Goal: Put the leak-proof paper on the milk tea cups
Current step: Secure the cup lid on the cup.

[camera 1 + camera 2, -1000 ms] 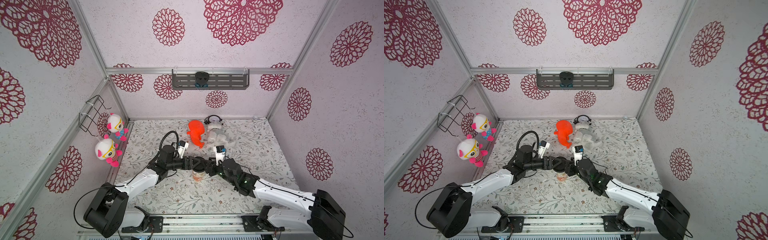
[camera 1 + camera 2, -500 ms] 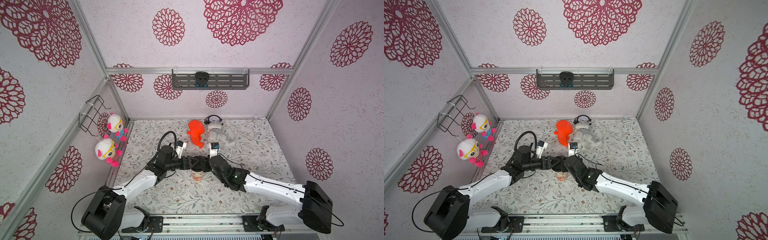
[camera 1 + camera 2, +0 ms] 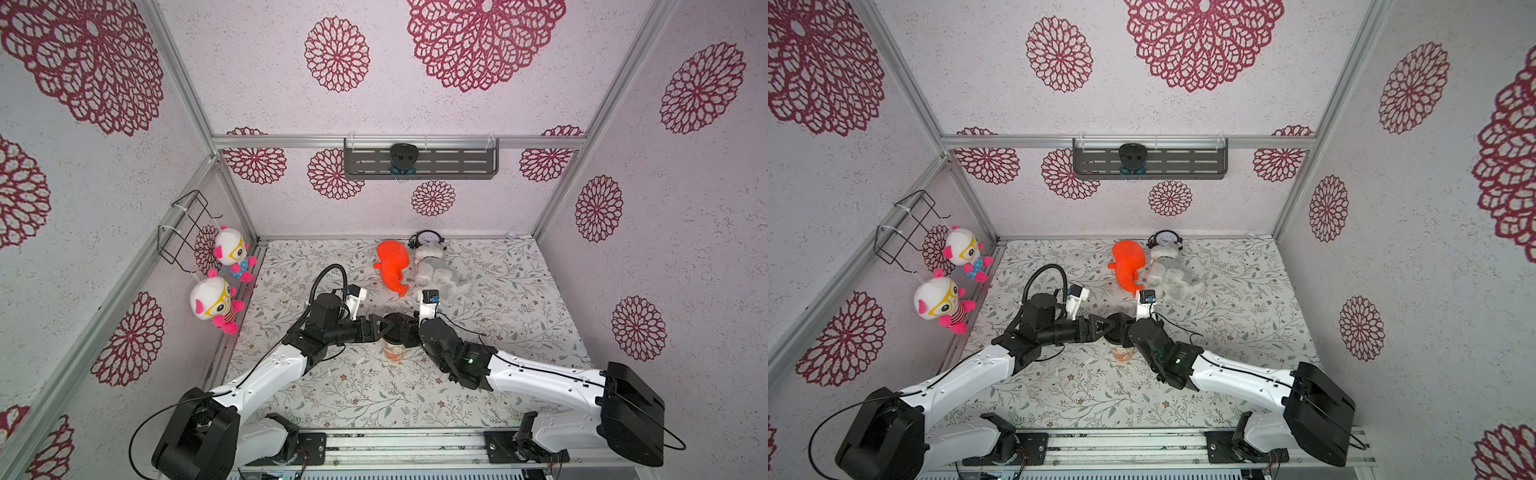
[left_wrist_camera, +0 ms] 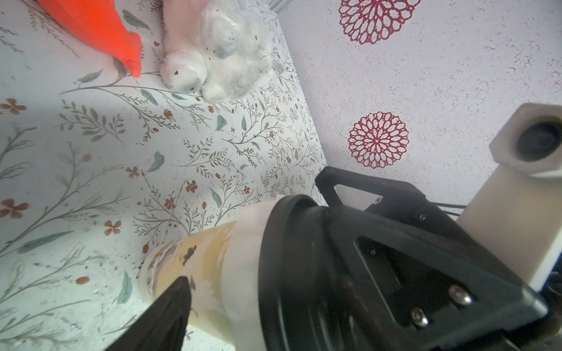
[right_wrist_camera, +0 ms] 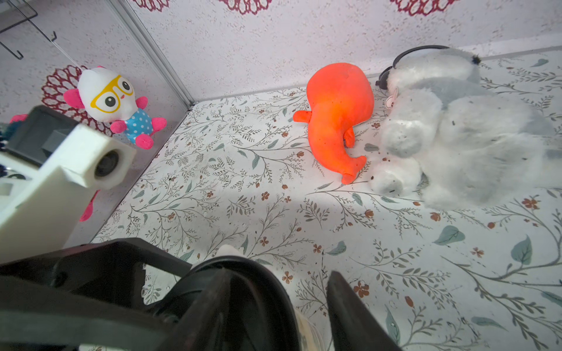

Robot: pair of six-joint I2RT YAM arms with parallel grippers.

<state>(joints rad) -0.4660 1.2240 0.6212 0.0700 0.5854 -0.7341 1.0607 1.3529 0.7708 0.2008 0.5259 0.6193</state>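
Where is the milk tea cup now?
In both top views the milk tea cup stands mid-table under a black lid, near the orange plush toy.

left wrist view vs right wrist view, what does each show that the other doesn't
Only the left wrist view: the printed side of the tall paper cup, with the thin whitish leak-proof paper draped down it under the round black plastic lid. Only the right wrist view: the white plush doll with yellow glasses hanging at the wall. Both: that lid, the orange plush toy, the grey-white plush toy and the floral tabletop.
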